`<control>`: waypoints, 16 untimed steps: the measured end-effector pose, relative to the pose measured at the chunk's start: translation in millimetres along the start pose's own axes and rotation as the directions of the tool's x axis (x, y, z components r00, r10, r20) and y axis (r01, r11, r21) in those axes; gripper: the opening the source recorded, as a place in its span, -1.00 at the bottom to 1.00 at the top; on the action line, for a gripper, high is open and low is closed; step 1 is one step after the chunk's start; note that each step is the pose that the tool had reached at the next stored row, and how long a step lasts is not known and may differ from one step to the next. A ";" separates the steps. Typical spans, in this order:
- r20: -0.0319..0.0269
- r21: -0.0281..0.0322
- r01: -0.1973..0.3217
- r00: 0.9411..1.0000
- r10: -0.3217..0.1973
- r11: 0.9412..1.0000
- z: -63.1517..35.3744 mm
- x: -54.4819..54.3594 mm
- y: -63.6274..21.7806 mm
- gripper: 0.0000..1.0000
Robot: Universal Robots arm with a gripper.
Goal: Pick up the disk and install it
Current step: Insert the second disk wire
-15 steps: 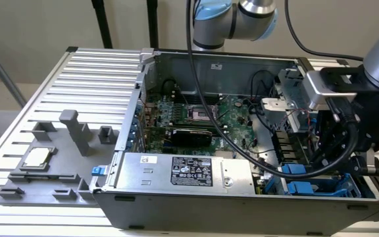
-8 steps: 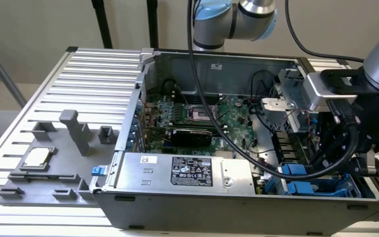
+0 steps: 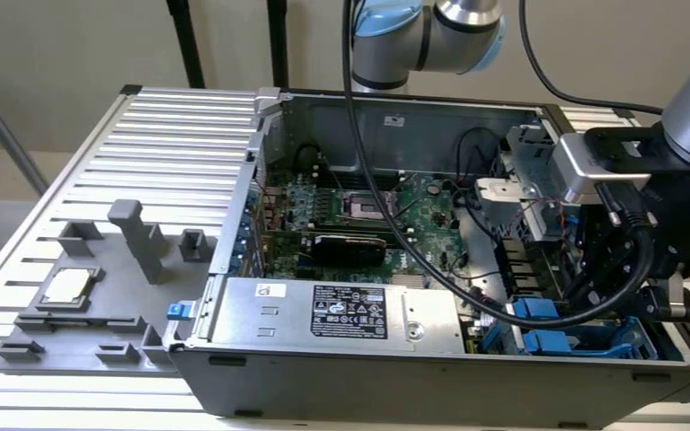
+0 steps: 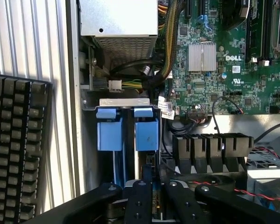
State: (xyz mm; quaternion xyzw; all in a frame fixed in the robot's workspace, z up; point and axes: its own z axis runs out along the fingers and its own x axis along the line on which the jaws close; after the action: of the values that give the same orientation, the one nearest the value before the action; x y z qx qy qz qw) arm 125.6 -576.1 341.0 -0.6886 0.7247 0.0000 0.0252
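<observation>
Seating the disk (image 4: 146, 133) into its bay at the computer case's (image 3: 358, 382) front corner seems the step in hand; the gripper (image 4: 152, 196), jaws narrow, pinches its edge. Pressing straight down, aligned beside the neighbouring blue carrier (image 4: 109, 133), looks necessary.

The open computer case (image 3: 441, 377) is grey metal. Inside it, the circuit board (image 4: 233, 70) is green, with a small silver ribbed block (image 4: 201, 57) on it. Beside the board, the power box (image 3: 333, 314) is silver with a black-and-white label. Near that box, two drive carriers (image 4: 147, 133) are bright blue. The gripper (image 4: 151, 205) is black. Outside the case lie a black keyboard (image 4: 16, 149), a grey tray (image 3: 75, 314) and a ribbed silver-grey table (image 3: 165, 126).
</observation>
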 end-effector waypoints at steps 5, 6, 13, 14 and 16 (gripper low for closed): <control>0.000 0.000 0.000 1.000 0.000 1.000 0.2 -0.5 0.0 -0.67; 0.000 0.000 0.000 1.000 0.000 1.000 0.1 -0.8 0.0 -0.67; 0.001 0.000 0.000 1.000 0.000 1.000 0.8 -1.6 0.0 -0.67; 0.001 0.000 0.000 1.000 0.000 1.000 0.7 -1.6 0.0 -0.67; 0.000 0.000 0.000 1.000 0.000 1.000 0.6 -1.6 0.0 -0.67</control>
State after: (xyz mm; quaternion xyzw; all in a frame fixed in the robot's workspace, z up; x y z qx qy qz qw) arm 125.7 -574.4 340.5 -0.6886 0.7247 -0.0002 0.0253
